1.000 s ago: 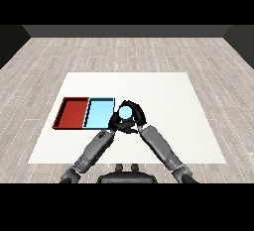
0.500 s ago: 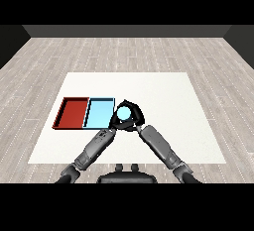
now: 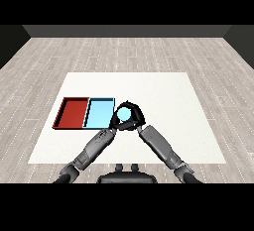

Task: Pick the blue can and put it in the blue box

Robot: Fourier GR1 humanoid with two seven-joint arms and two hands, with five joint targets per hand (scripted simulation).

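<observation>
The blue can (image 3: 125,114) shows its light blue top just right of the blue tray's right edge, held a little above the table. My right hand (image 3: 139,119) is curled round the can from the right and behind. My left hand (image 3: 114,123) sits close against the can's left side, over the near right corner of the light blue tray (image 3: 98,113); the two dark hands merge there. Nothing lies in the light blue tray.
A red tray (image 3: 73,112) adjoins the blue tray on its left, both at the left middle of the white table (image 3: 163,96). Grey plank floor surrounds the table.
The can and my right hand have shifted slightly left and nearer, toward the blue tray's right edge. My left hand stayed close beside them.
</observation>
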